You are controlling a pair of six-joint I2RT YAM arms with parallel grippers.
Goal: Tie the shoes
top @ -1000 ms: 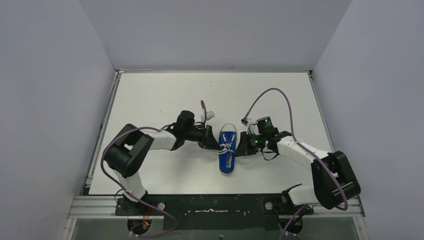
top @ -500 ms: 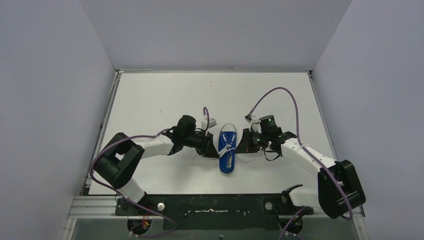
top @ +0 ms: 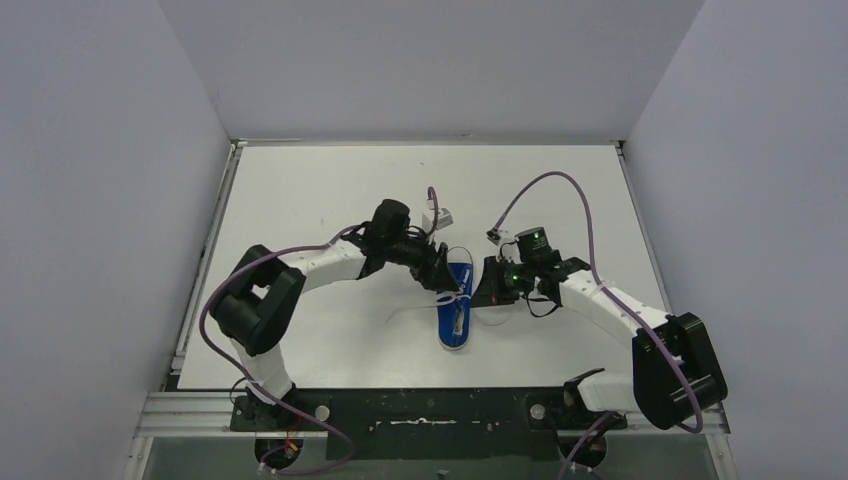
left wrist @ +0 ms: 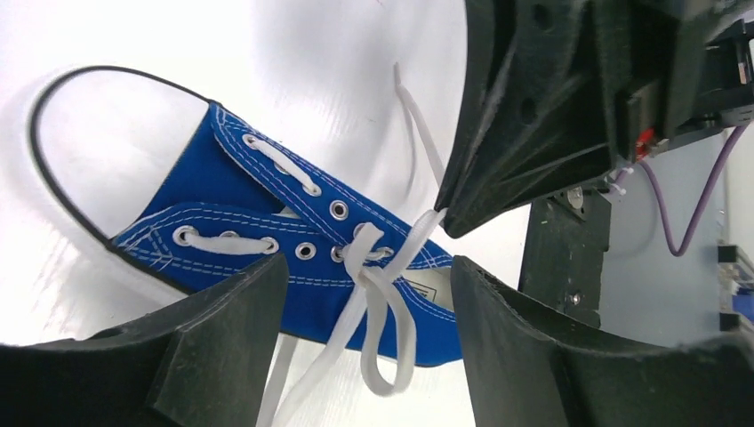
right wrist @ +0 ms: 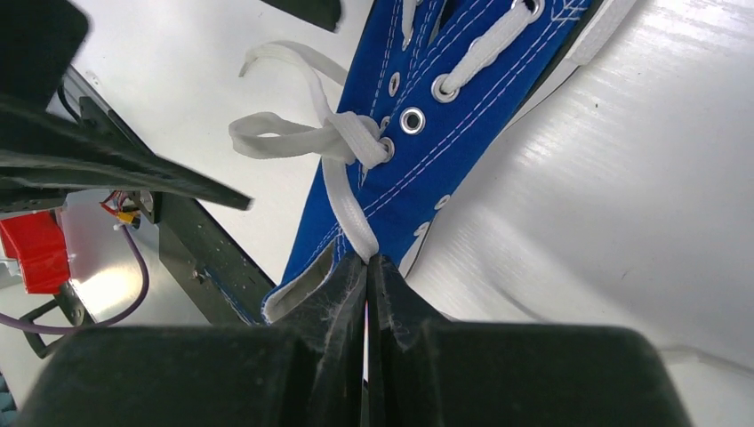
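Observation:
The blue sneaker [top: 456,322] lies mid-table with its white toe cap towards the far side. Its white laces [left wrist: 369,267] are crossed in a knot over the eyelets. A loose loop [left wrist: 396,360] hangs off the shoe's side. My left gripper [left wrist: 369,267] is open, its jaws on either side of the knot and loop without touching them; from above it [top: 445,278] hovers at the shoe's upper left. My right gripper [right wrist: 366,260] is shut on a lace strand just beside the shoe's opening [right wrist: 307,285], at the shoe's right side [top: 484,292]. That strand runs taut to the knot [right wrist: 356,142].
A free lace end [top: 410,312] trails over the white table [top: 300,200] left of the shoe. Purple cables [top: 545,185] arch above both wrists. The black base rail [top: 430,410] runs along the near edge, and grey walls close in three sides.
My left gripper has opened and let go of the lace loop, then swung towards the far side and right over the shoe. The right gripper stays pinched on its strand, nearly still.

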